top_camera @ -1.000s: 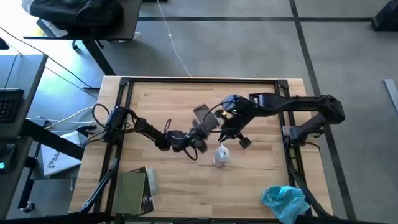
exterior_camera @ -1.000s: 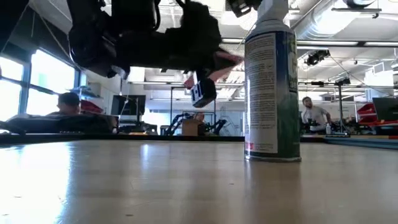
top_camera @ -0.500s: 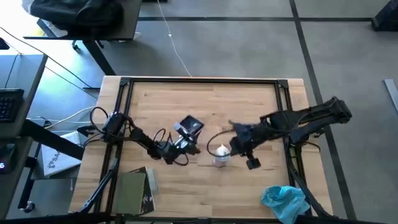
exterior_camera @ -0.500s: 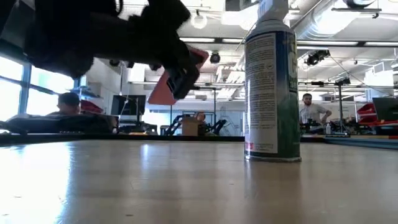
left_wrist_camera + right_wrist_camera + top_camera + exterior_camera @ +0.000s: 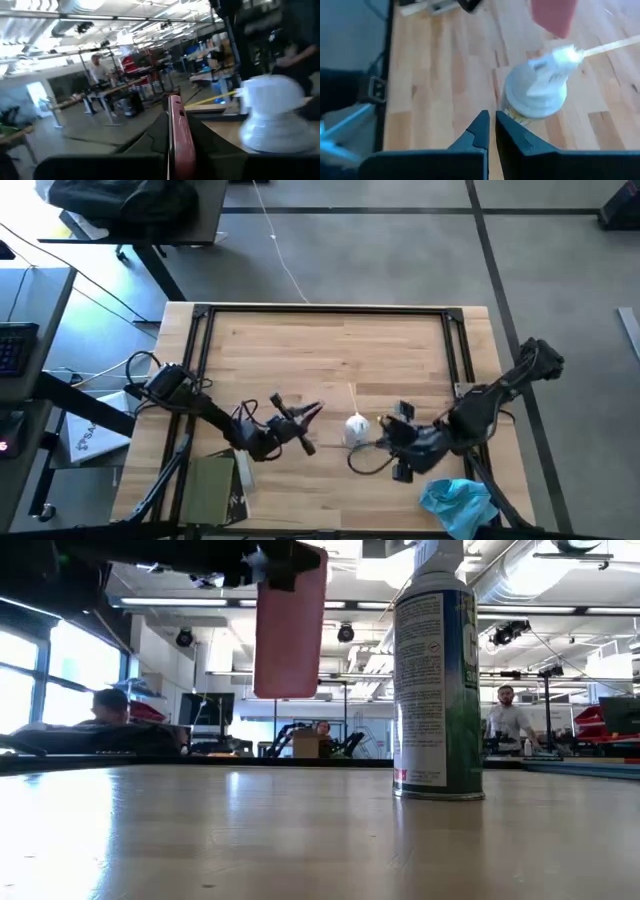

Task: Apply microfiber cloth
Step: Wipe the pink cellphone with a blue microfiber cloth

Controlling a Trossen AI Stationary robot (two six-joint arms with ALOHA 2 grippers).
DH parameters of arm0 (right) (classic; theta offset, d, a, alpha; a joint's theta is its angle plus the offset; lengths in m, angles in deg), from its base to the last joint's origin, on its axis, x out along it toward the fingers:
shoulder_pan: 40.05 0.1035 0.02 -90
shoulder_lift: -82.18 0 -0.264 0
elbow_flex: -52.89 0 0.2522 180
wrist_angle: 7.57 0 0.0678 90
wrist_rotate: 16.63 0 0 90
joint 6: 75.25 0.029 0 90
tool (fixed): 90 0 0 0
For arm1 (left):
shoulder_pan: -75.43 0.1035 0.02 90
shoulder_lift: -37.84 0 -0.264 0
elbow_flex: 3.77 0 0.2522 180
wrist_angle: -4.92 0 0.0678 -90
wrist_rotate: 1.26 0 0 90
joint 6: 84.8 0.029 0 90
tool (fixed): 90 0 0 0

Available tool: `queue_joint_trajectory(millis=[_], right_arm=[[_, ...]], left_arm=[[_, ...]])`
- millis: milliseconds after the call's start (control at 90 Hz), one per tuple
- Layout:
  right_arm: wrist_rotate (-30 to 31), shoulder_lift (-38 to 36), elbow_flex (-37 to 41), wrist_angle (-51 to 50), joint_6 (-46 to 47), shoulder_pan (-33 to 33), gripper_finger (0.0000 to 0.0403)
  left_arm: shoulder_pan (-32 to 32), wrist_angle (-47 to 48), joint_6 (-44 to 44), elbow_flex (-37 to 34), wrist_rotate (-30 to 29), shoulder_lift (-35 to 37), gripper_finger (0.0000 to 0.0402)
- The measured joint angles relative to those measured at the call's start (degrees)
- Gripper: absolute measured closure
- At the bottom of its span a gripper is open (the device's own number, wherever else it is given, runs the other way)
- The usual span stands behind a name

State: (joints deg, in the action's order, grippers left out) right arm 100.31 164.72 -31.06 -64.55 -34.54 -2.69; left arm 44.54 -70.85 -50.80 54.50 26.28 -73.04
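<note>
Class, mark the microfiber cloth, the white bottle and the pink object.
microfiber cloth (image 5: pixel 457 504): high view, middle of the crumpled fabric.
white bottle (image 5: pixel 355 429): high view, its cap.
pink object (image 5: pixel 290 625): low view, its flat face.

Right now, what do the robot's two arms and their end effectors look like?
Both arms are dark, jointed and slim, with loose black cables looping alongside them. The left end effector and the right end effector each carry two dark, tapered fingers. No markings are legible.
</note>
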Motion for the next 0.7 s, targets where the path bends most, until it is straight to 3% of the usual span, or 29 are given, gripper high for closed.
queue_joint_trajectory(millis=[111,256,411,533,700], right_arm=[[-0.43,0.02,7.83,9.59,6.9,0.91,0.0403],[0.27,0.04,19.02,31.65,9.8,1.05,0.0403],[7.6,3.36,28.87,54.24,8.34,1.46,0.0403],[11.35,9.51,30.16,63.04,8.33,1.7,0.0403],[13.53,18.03,25.47,64.1,7.7,1.48,0.0403]], left_arm=[[-2.31,0.15,-3.96,0.0,-0.05,0.07,0.0392],[-6.15,1.31,-7.45,-0.07,-2.02,0.05,0.0392],[-10.99,-0.38,-5.74,-0.07,-10.69,0.3,0.0392],[-13.99,-0.4,-4.41,-0.07,-12.59,1.19,0.0392],[-15.44,-0.43,-1.35,-0.07,-12.66,2.32,0.0392]])
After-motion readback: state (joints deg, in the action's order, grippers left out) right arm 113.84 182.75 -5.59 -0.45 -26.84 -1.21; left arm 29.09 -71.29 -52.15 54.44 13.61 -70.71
